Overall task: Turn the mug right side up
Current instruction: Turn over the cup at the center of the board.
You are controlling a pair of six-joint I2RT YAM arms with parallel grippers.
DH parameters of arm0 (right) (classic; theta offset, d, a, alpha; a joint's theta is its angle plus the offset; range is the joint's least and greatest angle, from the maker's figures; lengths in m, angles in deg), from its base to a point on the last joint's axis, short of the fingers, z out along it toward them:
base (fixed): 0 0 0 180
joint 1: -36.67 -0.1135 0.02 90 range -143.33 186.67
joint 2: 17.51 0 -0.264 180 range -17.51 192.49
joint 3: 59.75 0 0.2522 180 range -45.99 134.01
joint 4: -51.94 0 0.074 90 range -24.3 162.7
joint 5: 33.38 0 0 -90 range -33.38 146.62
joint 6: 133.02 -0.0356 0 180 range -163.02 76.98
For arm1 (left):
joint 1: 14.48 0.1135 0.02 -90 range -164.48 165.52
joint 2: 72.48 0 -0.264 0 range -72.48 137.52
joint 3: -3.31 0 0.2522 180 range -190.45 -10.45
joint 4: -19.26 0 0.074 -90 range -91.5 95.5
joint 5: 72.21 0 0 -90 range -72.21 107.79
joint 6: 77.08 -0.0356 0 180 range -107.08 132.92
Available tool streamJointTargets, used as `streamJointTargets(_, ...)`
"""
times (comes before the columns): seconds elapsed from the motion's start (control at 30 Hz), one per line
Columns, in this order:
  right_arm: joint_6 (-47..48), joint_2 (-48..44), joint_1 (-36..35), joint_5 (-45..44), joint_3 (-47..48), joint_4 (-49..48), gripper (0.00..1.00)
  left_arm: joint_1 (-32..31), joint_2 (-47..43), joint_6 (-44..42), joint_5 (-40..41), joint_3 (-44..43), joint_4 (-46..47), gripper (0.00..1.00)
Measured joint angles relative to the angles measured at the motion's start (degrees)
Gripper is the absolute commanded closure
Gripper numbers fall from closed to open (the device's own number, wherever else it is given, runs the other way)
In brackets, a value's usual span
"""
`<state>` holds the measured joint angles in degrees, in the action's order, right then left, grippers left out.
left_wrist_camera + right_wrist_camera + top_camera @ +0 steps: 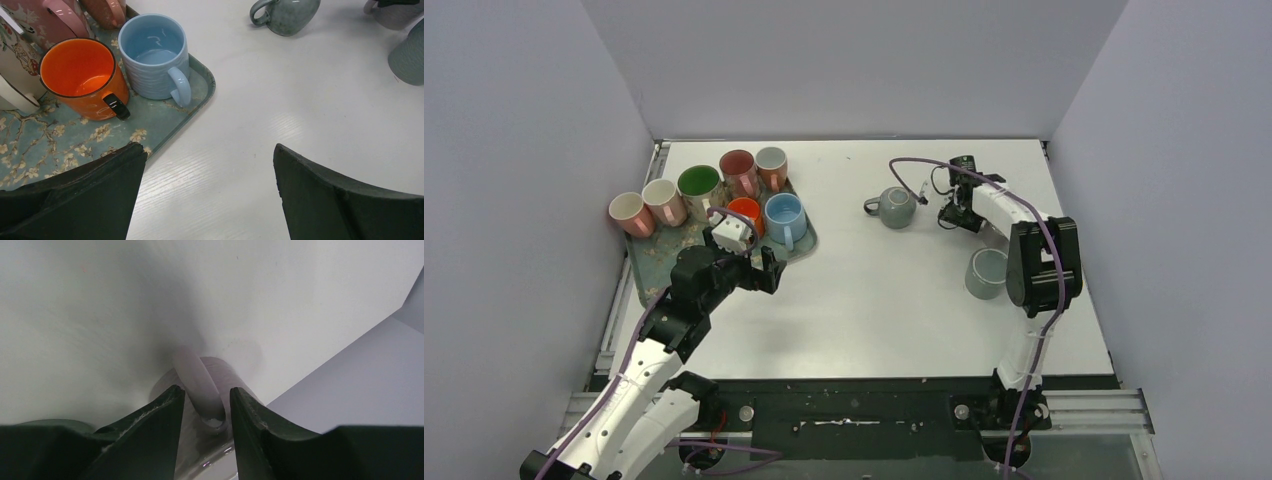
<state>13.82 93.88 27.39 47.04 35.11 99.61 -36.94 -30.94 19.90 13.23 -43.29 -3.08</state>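
Evidently it's the grasp: the right gripper (948,214) straddles the handle of the pale lilac ceramic mug (227,371), just right of the round grey-green mug (896,207), but I can't tell if it's pinching. Next I'd want a firm squeeze, then a lift and roll; the left gripper (209,150) gapes empty.

White table (874,300) between plain pale grey walls (854,60), a dark strip (874,395) along its near edge.
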Motion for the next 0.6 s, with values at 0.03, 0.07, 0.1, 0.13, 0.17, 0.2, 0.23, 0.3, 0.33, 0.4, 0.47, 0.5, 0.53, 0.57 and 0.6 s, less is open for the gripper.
streamJointTargets(0.03, 0.4, 0.8, 0.2, 0.0, 0.9, 0.9, 0.62, 0.0, 0.0, 0.0, 0.0, 0.0, 0.0, 0.03)
streamJointTargets(0.07, 0.9, 1.7, 0.5, 0.0, 2.0, 1.9, 0.65, 0.0, 0.0, 0.0, 0.0, 0.0, 0.0, 0.03)
streamJointTargets(0.1, 1.2, 2.5, 0.7, -0.1, 2.9, 2.5, 0.65, 0.0, 0.0, 0.0, 0.0, 0.0, 0.0, 0.03)
streamJointTargets(0.13, 1.4, 3.0, 0.9, -0.1, 3.5, 3.0, 0.66, 0.0, -0.1, 0.0, 0.0, 0.0, 0.0, 0.03)
streamJointTargets(0.17, 1.6, 3.5, 1.0, -0.2, 4.0, 3.4, 0.66, 0.0, -0.1, 0.0, 0.0, 0.0, 0.0, 0.03)
streamJointTargets(0.2, 1.8, 3.8, 1.1, -0.3, 4.2, 3.8, 0.67, 0.0, -0.2, -0.1, 0.0, 0.0, 0.0, 0.03)
streamJointTargets(0.23, 2.1, 3.8, 1.1, -0.3, 4.2, 4.2, 0.70, 0.0, -0.2, -0.1, 0.0, 0.0, 0.0, 0.03)
streamJointTargets(0.3, 2.6, 3.8, 1.1, -0.5, 4.4, 5.1, 0.74, 0.0, -0.3, -0.2, 0.0, 0.0, 0.0, 0.03)
streamJointTargets(0.33, 2.8, 3.8, 1.1, -0.7, 4.7, 5.6, 0.76, 0.0, -0.4, -0.2, 0.0, 0.0, 0.0, 0.03)
streamJointTargets(0.4, 3.2, 3.8, 1.1, -0.7, 5.1, 6.4, 0.80, 0.0, -0.4, -0.2, 0.0, 0.0, 0.0, 0.03)
streamJointTargets(0.47, 3.3, 3.8, 1.1, -0.9, 5.7, 7.0, 0.88, 0.0, -0.4, -0.2, 0.0, 0.0, 0.0, 0.03)
streamJointTargets(0.5, 3.3, 3.8, 1.0, -0.9, 5.7, 7.0, 0.96, 0.0, -0.4, -0.2, 0.0, 0.0, 0.0, 0.03)
streamJointTargets(0.53, 3.3, 3.8, 1.0, -0.9, 5.7, 7.1, 1.00, 0.0, -0.4, -0.2, 0.0, 0.0, 0.0, 0.03)
streamJointTargets(0.57, 3.4, 3.8, 1.0, -0.9, 5.7, 7.1, 1.00, 0.0, -0.4, -0.2, 0.0, 0.0, 0.0, 0.03)
streamJointTargets(0.6, 3.5, 3.8, 0.9, -0.9, 5.7, 7.1, 1.00, 0.0, -0.4, -0.2, 0.0, 0.0, 0.0, 0.03)
